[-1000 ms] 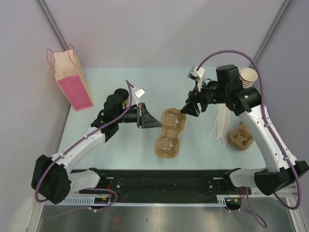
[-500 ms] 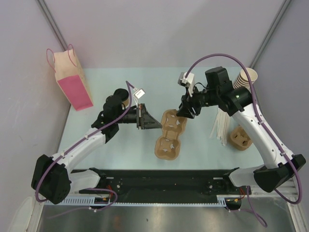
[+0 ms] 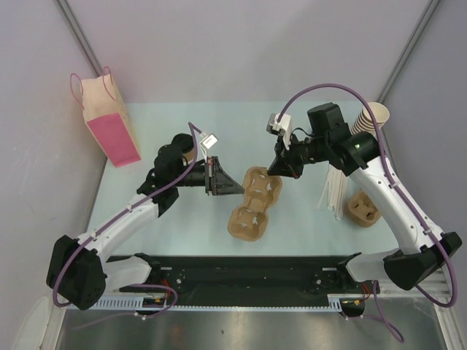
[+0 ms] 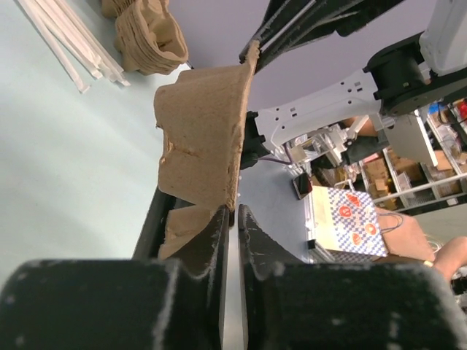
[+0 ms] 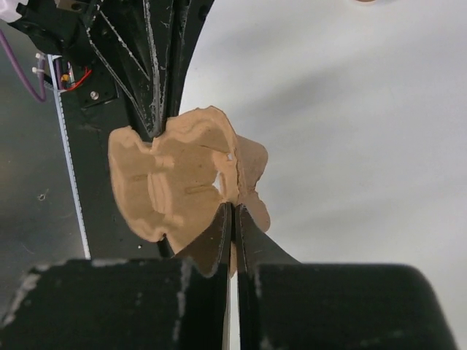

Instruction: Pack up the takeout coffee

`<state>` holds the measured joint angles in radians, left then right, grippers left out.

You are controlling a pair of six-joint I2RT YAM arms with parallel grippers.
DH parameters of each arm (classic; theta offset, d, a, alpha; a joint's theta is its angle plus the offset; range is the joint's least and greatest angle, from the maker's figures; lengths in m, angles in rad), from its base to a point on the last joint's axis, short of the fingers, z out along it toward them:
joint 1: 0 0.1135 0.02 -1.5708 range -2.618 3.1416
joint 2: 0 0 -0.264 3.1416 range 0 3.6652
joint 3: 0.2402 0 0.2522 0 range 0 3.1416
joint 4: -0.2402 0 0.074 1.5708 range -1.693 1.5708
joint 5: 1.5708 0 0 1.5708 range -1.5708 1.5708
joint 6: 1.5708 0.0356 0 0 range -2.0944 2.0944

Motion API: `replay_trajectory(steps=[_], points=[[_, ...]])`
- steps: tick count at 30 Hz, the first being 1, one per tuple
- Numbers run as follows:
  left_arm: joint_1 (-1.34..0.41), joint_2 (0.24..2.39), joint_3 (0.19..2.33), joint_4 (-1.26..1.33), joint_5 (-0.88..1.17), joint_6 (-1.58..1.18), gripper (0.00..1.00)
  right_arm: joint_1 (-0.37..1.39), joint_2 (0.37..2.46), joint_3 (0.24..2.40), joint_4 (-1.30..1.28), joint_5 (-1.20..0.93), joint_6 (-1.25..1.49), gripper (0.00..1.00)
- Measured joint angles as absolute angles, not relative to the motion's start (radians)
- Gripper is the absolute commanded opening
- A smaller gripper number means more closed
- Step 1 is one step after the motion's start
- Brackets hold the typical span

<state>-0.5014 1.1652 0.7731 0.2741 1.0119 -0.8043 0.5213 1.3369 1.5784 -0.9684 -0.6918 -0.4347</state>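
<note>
A brown moulded-pulp cup carrier [image 3: 252, 208] is held up in the air over mid-table between both arms. My right gripper [image 3: 279, 173] is shut on its far right rim; in the right wrist view the jaws [image 5: 233, 205] pinch the thin pulp edge of the carrier [image 5: 168, 179]. My left gripper [image 3: 241, 189] is at the carrier's left rim. In the left wrist view its jaws [image 4: 235, 209] stand a narrow slit apart, with the carrier's edge [image 4: 201, 138] right at the tips. The takeout coffee is mostly hidden behind my left wrist; only its black lid and a tan strip [image 3: 189, 152] of it show.
A pink and tan paper bag [image 3: 109, 124] stands at the far left. A stack of lidless cups [image 3: 371, 117] sits at the far right, with white straws [image 3: 334, 191] and a second pulp carrier [image 3: 363, 208] in front of it.
My right gripper has moved left to the carrier's far rim and shut on it. The carrier has shifted a little. My left jaws have parted slightly.
</note>
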Motion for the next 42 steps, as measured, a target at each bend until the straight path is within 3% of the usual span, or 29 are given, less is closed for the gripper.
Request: replay_trajectory(steps=[1, 4, 10, 15, 20, 23, 29, 38, 42], points=[[-0.501, 1.162, 0.771, 0.270, 1.010, -0.804, 0.51, 0.524, 1.337, 1.578, -0.970, -0.693, -0.434, 0.00], [-0.494, 1.145, 0.770, 0.245, 0.999, -0.778, 0.67, 0.524, 1.337, 1.578, -0.974, -0.693, -0.429, 0.00], [-0.344, 1.072, 0.825, 0.036, 1.000, -0.657, 0.72, 0.464, 1.337, 1.579, -0.970, -0.709, -0.401, 0.00], [0.004, 1.084, 1.088, -0.291, 1.017, -0.330, 0.82, 0.427, 1.327, 1.579, -0.967, -0.715, -0.381, 0.00], [0.250, 1.217, 1.516, -0.644, 0.878, 0.207, 0.78, 0.408, 1.301, 1.579, -0.967, -0.717, -0.363, 0.00], [0.327, 1.294, 1.654, -0.732, 0.809, 0.465, 0.76, 0.392, 1.287, 1.579, -0.967, -0.717, -0.352, 0.00], [0.450, 1.446, 1.682, -0.820, 0.709, 0.847, 0.75, 0.358, 1.279, 1.575, -0.965, -0.717, -0.332, 0.00], [0.463, 1.617, 1.710, -0.794, 0.609, 1.077, 0.73, 0.338, 1.279, 1.563, -0.966, -0.723, -0.329, 0.00], [0.469, 1.723, 1.793, -0.799, 0.573, 1.142, 0.64, 0.329, 1.279, 1.552, -0.967, -0.724, -0.329, 0.00]])
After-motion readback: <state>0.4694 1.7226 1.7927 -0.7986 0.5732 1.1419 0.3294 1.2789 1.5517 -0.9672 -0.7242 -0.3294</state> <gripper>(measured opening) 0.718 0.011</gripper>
